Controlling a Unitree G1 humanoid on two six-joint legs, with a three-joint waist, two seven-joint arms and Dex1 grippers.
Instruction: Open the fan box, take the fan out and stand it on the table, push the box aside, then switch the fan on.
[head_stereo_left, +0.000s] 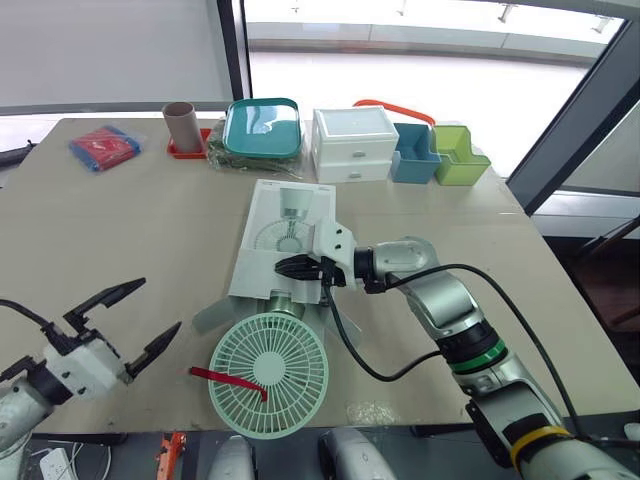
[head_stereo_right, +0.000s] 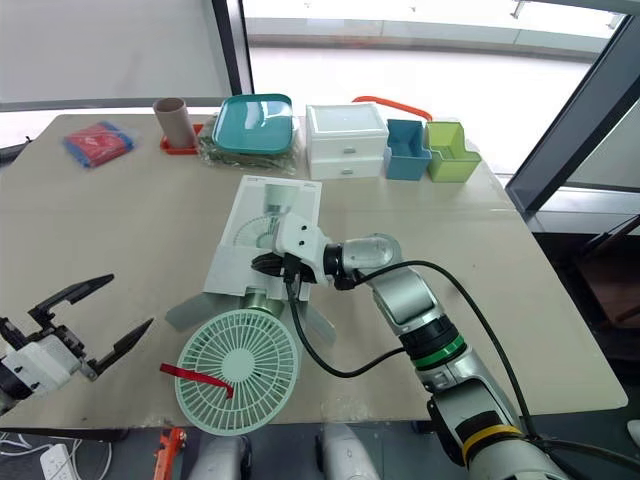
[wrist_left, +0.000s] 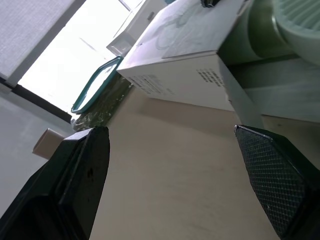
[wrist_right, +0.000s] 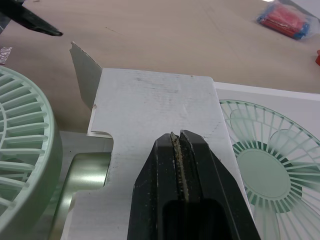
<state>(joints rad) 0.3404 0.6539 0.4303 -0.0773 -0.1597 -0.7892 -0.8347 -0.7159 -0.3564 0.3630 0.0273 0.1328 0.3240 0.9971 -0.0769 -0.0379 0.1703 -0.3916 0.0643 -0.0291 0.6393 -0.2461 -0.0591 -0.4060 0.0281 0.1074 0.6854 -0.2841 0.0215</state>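
Pale green round fan (head_stereo_left: 268, 374): juts from white cardboard box (head_stereo_left: 285, 225) toward me.
Right claw (head_stereo_left: 297, 268): together, atop box.
Left claw (head_stereo_left: 159, 305): apart, beside fan.

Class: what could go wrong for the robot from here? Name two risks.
The fan lies flat, its head by the table's front edge; a tug could tip it off. Its stem sits in the box mouth by the shut right hand, so pushing the box now may drag the fan.
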